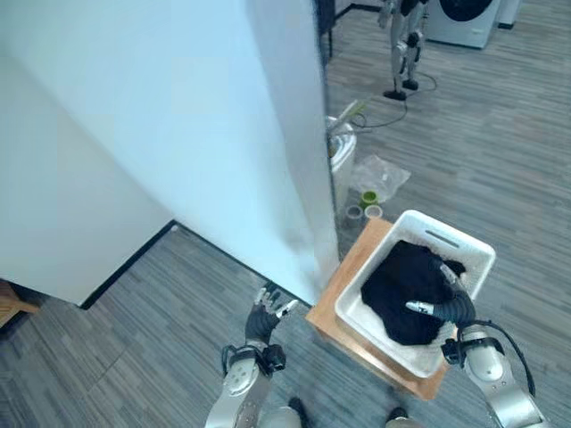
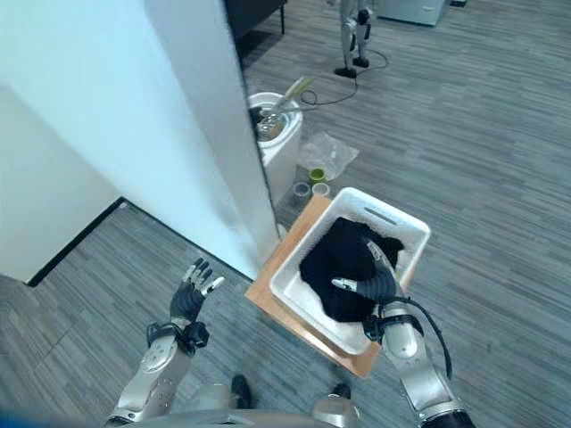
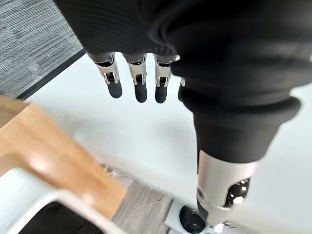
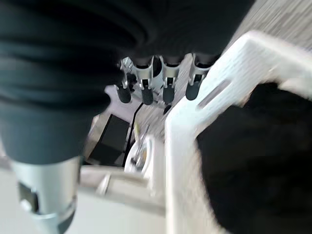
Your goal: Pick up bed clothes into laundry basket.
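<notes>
Clothes: a dark bundle of bed clothes [image 2: 343, 263] lies heaped inside the white laundry basket [image 2: 406, 225], filling most of it and staying below the rim.
Handling: I judge it soft, light and limp; it should sag and trail if lifted, so I would gather a thick fold near the middle of the heap, not a loose edge.
Right hand: my right hand [image 2: 373, 285] hovers over the basket's near side above the dark cloth, fingers [image 4: 168, 92] straight and spread, holding nothing that I can see.
Left hand: my left hand [image 1: 266, 315] is raised over the floor by the wall corner, fingers apart, empty.
Basket support: the basket rests on a low wooden stand [image 1: 354, 264], whose edge shows beyond the basket on the wall side.
Edges: a white wall corner [image 1: 303, 214] stands just beside the stand, tight on my left.
Open room: grey plank floor [image 2: 500, 134] lies open to the right and ahead; a white bin [image 2: 281, 134] and small cups [image 2: 314, 183] sit beyond the stand, near the wall.
</notes>
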Robot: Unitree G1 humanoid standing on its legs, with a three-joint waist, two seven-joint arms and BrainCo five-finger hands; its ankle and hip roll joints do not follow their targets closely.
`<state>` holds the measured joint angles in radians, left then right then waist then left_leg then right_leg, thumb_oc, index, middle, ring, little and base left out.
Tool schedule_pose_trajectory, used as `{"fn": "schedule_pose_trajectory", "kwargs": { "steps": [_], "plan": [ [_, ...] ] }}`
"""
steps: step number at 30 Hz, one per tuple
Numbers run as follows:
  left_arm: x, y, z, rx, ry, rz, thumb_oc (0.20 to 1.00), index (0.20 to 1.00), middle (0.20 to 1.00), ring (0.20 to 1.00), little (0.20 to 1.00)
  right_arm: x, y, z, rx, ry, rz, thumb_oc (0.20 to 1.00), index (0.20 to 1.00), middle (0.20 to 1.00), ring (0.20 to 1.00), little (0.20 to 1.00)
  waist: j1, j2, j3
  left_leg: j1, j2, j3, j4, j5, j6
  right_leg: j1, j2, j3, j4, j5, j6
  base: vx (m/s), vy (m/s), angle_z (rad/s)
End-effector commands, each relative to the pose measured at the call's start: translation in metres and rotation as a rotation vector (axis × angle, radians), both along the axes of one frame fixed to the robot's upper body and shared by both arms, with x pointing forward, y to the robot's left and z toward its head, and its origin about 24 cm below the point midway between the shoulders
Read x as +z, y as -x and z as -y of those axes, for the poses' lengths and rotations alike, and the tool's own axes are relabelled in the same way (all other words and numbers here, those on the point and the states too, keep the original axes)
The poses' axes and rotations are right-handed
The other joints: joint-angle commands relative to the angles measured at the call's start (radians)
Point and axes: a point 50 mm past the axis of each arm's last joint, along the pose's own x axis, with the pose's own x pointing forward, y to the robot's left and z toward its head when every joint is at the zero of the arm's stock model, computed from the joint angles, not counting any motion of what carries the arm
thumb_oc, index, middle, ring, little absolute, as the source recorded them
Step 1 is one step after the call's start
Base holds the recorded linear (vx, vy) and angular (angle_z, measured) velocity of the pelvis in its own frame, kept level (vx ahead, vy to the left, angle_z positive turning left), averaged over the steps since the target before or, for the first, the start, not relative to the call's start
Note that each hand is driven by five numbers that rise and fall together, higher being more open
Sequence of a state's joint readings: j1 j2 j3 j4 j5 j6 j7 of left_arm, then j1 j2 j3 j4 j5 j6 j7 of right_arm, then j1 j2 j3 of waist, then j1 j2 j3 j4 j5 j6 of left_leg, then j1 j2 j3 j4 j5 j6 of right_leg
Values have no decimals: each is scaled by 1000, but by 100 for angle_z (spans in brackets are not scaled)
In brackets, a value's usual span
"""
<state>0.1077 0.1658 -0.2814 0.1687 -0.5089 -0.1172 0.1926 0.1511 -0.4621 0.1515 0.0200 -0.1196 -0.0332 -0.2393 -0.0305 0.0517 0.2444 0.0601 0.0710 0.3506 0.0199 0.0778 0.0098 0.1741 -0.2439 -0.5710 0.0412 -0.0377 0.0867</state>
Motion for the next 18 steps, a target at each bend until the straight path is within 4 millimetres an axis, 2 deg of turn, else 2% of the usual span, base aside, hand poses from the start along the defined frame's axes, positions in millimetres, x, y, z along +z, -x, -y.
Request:
{"fn": "schedule_pose_trajectory", "kwargs": {
  "steps": [1, 3, 5, 8, 10, 15, 16, 17, 18],
  "plan": [
    [23, -11, -9, 15, 4, 114, 1000, 1000, 1000, 1000, 1000, 30, -21, 2, -5, 26, 176, 1000, 1000, 1000, 1000, 1000, -13, -16, -51, 155, 222, 171, 97, -74, -183, -57, 76, -30, -115, -34, -15, -166, 146, 129],
    [28, -15, -8, 3, 0, 134, 1000, 1000, 1000, 1000, 1000, 32, -21, 6, -26, 24, 185, 1000, 1000, 1000, 1000, 1000, -43, -17, -65, 179, 262, 289, 90, -47, -193, -71, 46, -104, -104, -16, -12, -153, 176, 112],
    [27, -15, -7, -15, -8, 129, 1000, 1000, 1000, 1000, 1000, 32, -20, 11, -44, 39, 183, 1000, 1000, 1000, 1000, 1000, -64, -14, -82, 174, 280, 376, 45, -17, -196, -75, 12, -168, -82, 4, -10, -102, 214, 115],
    [26, -12, -10, -21, -14, 122, 1000, 1000, 1000, 1000, 1000, 32, -18, 13, -47, 47, 179, 1000, 1000, 1000, 1000, 1000, -68, -19, -86, 157, 275, 374, 25, -21, -182, -72, -4, -186, -65, 16, -6, -68, 199, 141],
    [23, -6, -16, -35, -45, 106, 1000, 1000, 1000, 1000, 1000, 31, -18, 8, -29, 37, 169, 1000, 1000, 1000, 1000, 1000, -53, -26, -97, 164, 232, 354, -43, -38, -163, -71, -28, -195, -46, 42, 14, -98, 298, 99],
    [22, -3, -29, -17, -103, 98, 1000, 1000, 1000, 1000, 1000, 29, -20, -3, -11, -6, 173, 1000, 1000, 1000, 1000, 1000, -27, -60, -95, 150, 192, 328, -70, -59, -130, -80, -75, -201, 25, 58, 45, -43, 191, 42],
    [21, -2, -32, -14, -112, 96, 1000, 1000, 1000, 1000, 1000, 29, -22, -6, -2, -12, 172, 1000, 1000, 1000, 1000, 1000, -18, -65, -94, 150, 178, 325, -81, -67, -119, -82, -94, -212, 54, 61, 53, -14, 243, 33],
    [23, -2, -37, 3, -129, 104, 1000, 1000, 1000, 1000, 1000, 26, -21, -11, 9, -20, 159, 1000, 1000, 1000, 1000, 1000, -6, -72, -84, 145, 148, 300, -92, -88, -99, -90, -138, -212, 126, 72, 81, -10, 264, 26],
    [26, -3, -39, 12, -131, 116, 1000, 1000, 1000, 1000, 1000, 25, -21, -12, 7, -24, 157, 1000, 1000, 1000, 1000, 1000, -5, -74, -79, 140, 142, 282, -93, -94, -96, -101, -152, -194, 154, 81, 99, -10, 216, 21]
  ]
}}
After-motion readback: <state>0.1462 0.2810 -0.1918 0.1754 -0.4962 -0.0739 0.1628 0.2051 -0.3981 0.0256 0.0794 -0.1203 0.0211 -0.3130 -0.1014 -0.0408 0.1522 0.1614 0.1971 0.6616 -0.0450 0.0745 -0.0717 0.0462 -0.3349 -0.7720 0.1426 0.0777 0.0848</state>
